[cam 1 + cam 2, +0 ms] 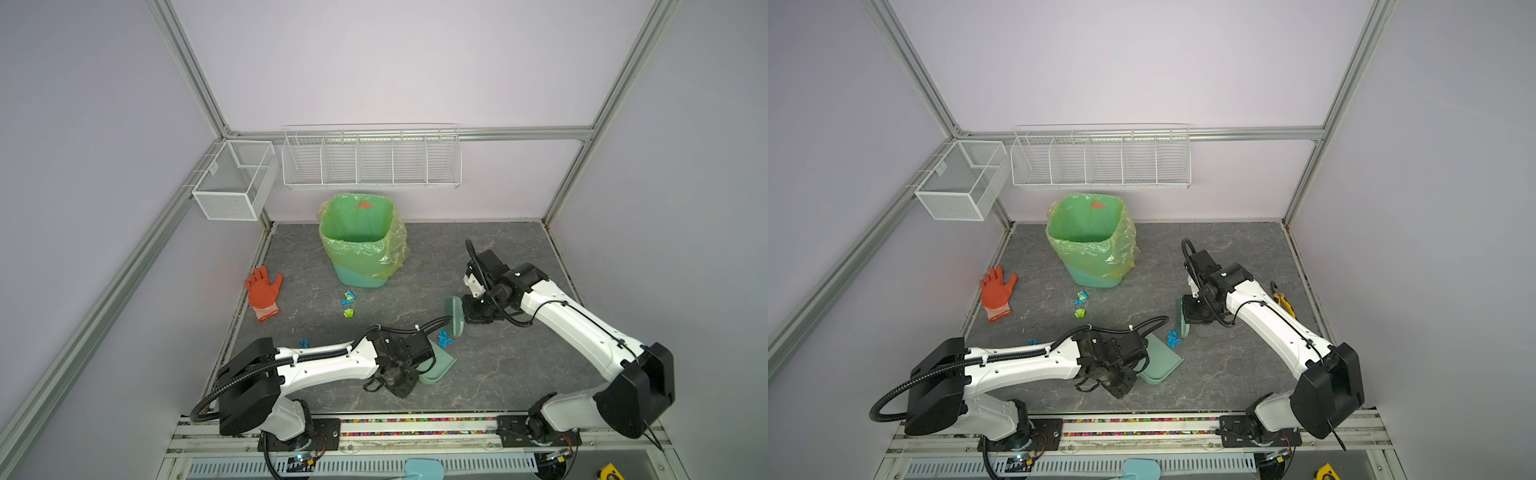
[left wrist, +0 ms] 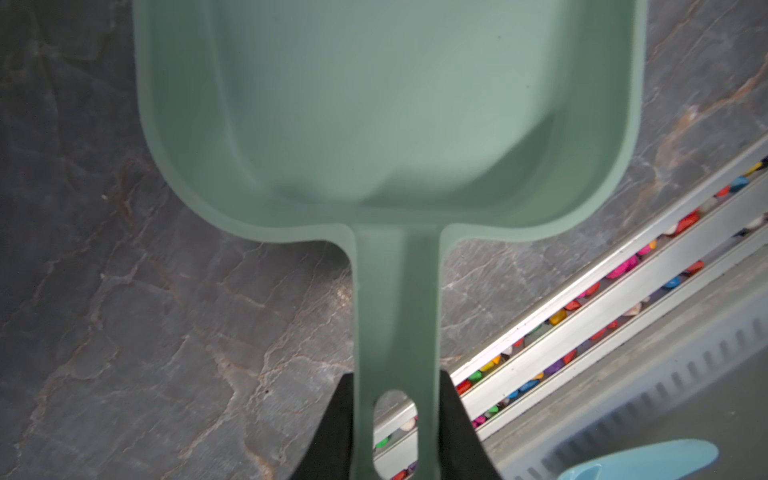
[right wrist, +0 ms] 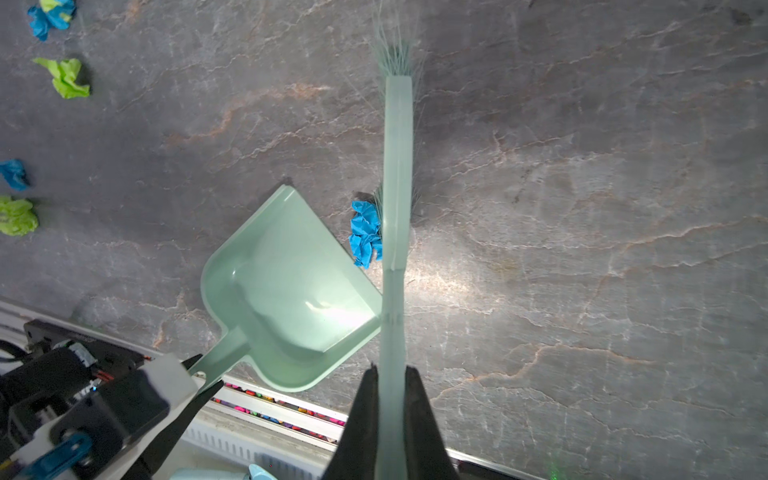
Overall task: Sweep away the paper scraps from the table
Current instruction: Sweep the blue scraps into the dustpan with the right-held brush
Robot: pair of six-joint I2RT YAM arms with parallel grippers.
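Note:
My left gripper (image 2: 397, 386) is shut on the handle of a pale green dustpan (image 1: 440, 365), whose pan (image 2: 386, 104) holds nothing. My right gripper (image 3: 392, 374) is shut on the handle of a matching brush (image 3: 398, 166). The brush's bristles touch a bright blue paper scrap (image 3: 365, 232) lying just off the dustpan's lip (image 3: 316, 220). In a top view that scrap (image 1: 445, 338) sits between brush (image 1: 455, 316) and dustpan. Farther left on the table (image 1: 498, 365) lie a blue-and-green wad (image 1: 348, 297), a lime wad (image 1: 348, 312) and a small blue wad (image 1: 304, 343).
A bin lined with a green bag (image 1: 359, 241) stands at the back middle. An orange-red glove (image 1: 264, 293) lies at the left edge. Yellow-handled pliers (image 1: 1283, 303) lie behind the right arm. White wire baskets (image 1: 372, 158) hang on the back wall.

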